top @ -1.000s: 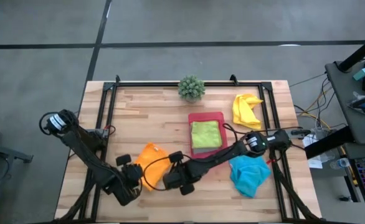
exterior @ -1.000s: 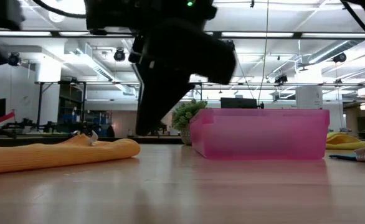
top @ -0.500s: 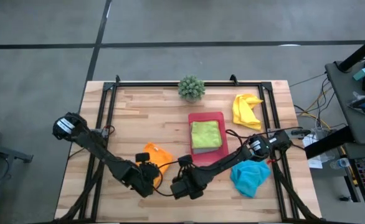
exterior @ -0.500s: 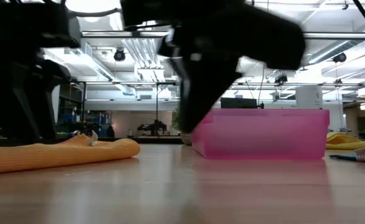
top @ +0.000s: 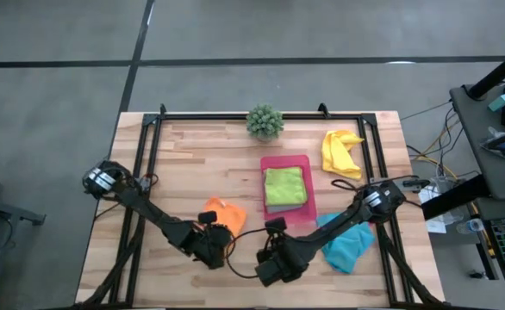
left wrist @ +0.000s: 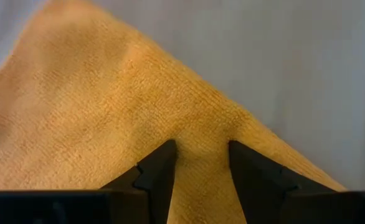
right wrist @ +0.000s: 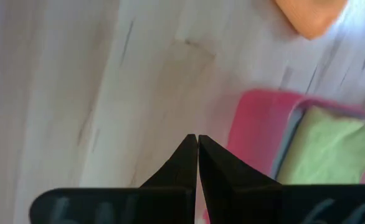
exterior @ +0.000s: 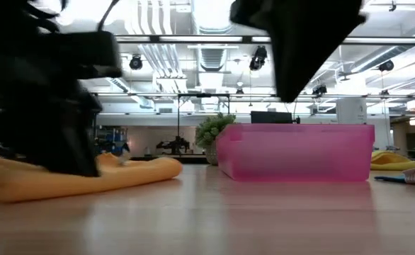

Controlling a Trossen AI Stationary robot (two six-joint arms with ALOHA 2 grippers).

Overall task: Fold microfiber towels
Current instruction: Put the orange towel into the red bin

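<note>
The orange towel [top: 224, 213] lies bunched on the table at the near middle; it also shows in the low view [exterior: 140, 172]. My left gripper [top: 221, 241] is at its near edge, part open over it [left wrist: 200, 163]. My right gripper [top: 263, 272] is shut and empty above bare table, to the right of the left one [right wrist: 197, 142]. The lime green towel [top: 284, 186] lies flat in the pink tray [top: 285, 161]. The yellow towel [top: 340, 151] and the turquoise towel [top: 349, 244] lie crumpled at the right. The grey towel lies under the lime green one in the tray. My left gripper's two fingers stand apart over the orange towel near its edge. The fingers slant down from the table's left. The cloth lies spread out under the fingers; the rest of the towel lies on the table. How many layers, I cannot tell.
A small spiky potted plant [top: 264, 121] stands at the far edge. The pink tray stands just right of the orange towel. A black frame [top: 261, 115] runs along the table's far edge and sides. Bare wood shows at the far left and the near edge.
Both grippers have moved toward the table's right edge, the right one also toward the near edge. My left gripper has come onto the orange towel's near edge. The towel has bunched up and shifted toward the pink tray.
</note>
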